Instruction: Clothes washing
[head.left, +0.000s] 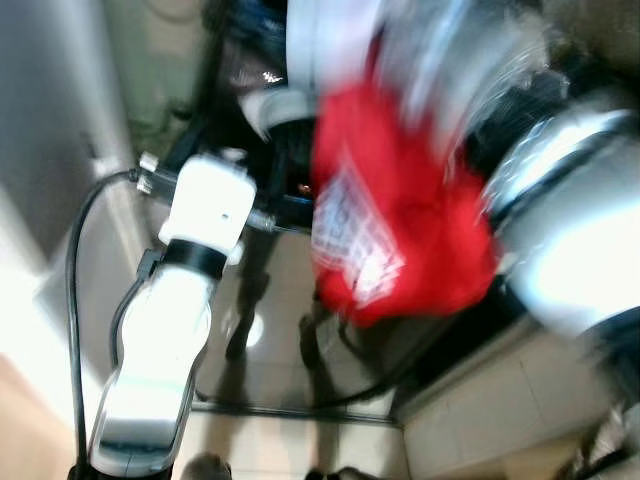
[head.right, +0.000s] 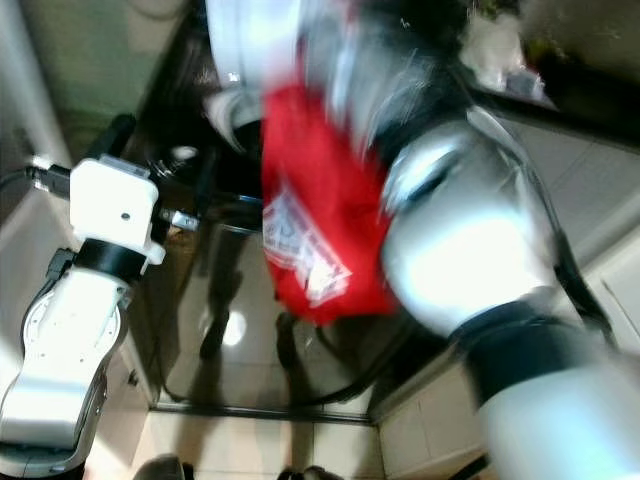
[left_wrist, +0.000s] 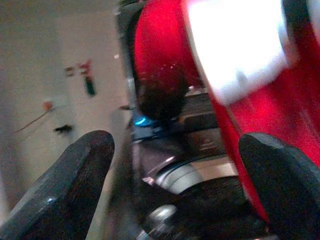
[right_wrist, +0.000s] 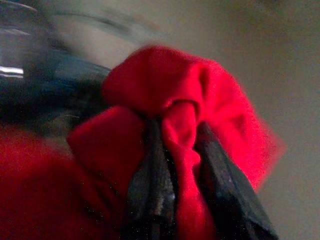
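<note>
Red garment (head.left: 400, 220) with a white print, hanging in the air before the dark washer front (head.left: 290, 330), bunched and pinched between the right gripper (right_wrist: 175, 165) fingers. Left gripper (left_wrist: 175, 200) spread wide, holding nothing, just beside the cloth. Much blurred; washer drum contents not discernible.

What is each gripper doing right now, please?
Left gripper: open, holding nothing.
Right gripper: shut on the red garment.

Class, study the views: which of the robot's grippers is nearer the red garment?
Right. The right gripper is shut on a fold of the red garment; the left gripper is open beside it, not gripping it.
</note>
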